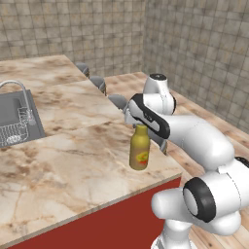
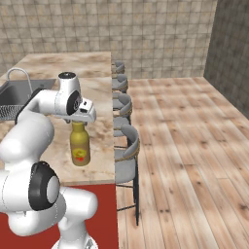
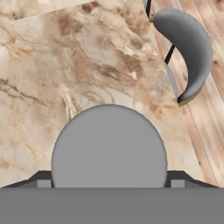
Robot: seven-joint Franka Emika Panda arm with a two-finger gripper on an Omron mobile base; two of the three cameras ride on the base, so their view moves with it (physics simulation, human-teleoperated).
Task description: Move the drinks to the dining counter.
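An olive-yellow bottle (image 1: 139,151) (image 2: 80,146) with a red-yellow label stands upright on the dining counter (image 1: 73,160) (image 2: 102,141) (image 3: 65,65), near its front corner by the stools. My gripper (image 1: 137,124) (image 2: 79,121) (image 3: 109,183) hangs straight above it and points down. In the hand view the bottle's round grey cap (image 3: 109,144) spans the whole gap between the two dark fingertips (image 3: 43,180), which lie against its sides. The bottle's base looks to be resting on the marble.
A steel sink (image 1: 12,116) with a faucet (image 1: 19,87) is set into the counter to the left. Grey round stools (image 1: 118,101) (image 2: 127,146) (image 3: 188,48) line the counter's right edge above a wooden floor (image 2: 194,146). Tiled walls stand behind.
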